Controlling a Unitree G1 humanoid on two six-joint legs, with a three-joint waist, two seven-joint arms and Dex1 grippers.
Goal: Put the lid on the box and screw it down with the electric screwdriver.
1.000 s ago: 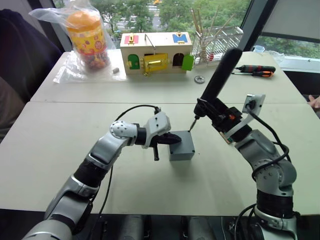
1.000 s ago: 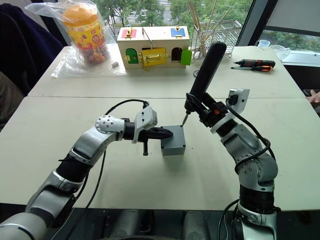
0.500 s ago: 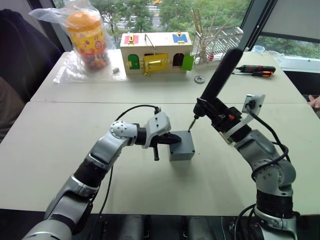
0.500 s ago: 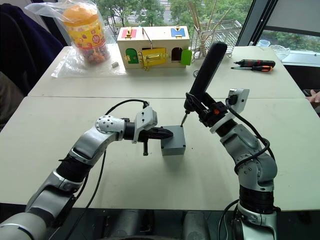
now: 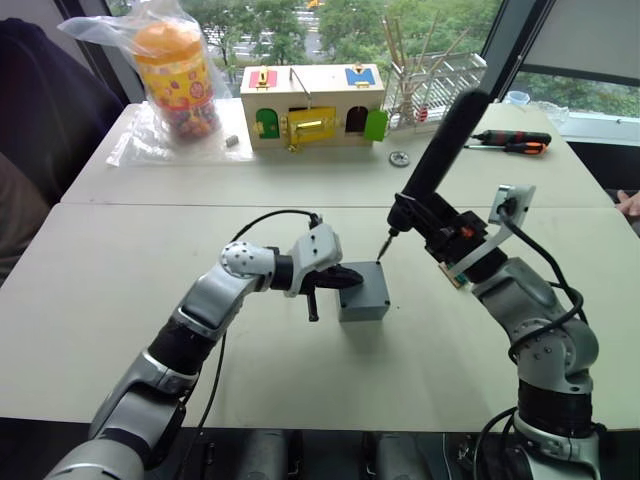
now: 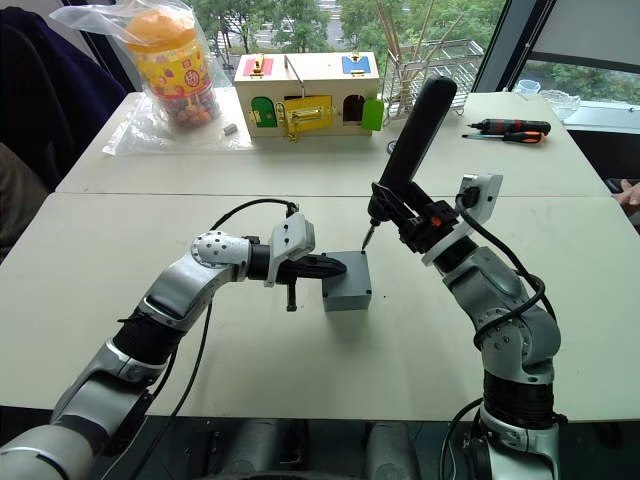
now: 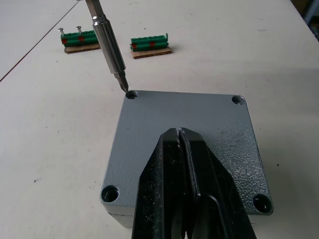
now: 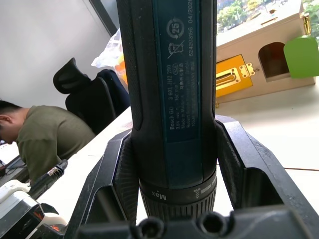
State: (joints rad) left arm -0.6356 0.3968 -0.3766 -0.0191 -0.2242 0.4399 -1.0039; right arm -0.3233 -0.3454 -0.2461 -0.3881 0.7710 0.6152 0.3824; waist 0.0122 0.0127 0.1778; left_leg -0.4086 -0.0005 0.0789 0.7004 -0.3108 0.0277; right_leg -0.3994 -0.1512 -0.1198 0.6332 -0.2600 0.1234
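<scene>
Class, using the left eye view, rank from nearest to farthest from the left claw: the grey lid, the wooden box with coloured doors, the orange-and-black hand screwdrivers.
1. Grey lid, directly under the left claw.
2. Wooden box with coloured doors, at the table's far side.
3. Orange-and-black hand screwdrivers, far right corner.

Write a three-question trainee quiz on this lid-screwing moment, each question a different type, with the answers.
1. True or false: the left gripper, fingers shut, presses down on the flat square grey plastic lid that sits on the small grey plastic box.
2. Multiple choice: the thin metal bit of the thick dark blue-black electric screwdriver points at
A. the lid's centre
B. a corner screw hole
C. the green terminal strips
3. Fill in: the right gripper is shut on the ____.

Key: 1 true; 2 B; 3 electric screwdriver.
</scene>
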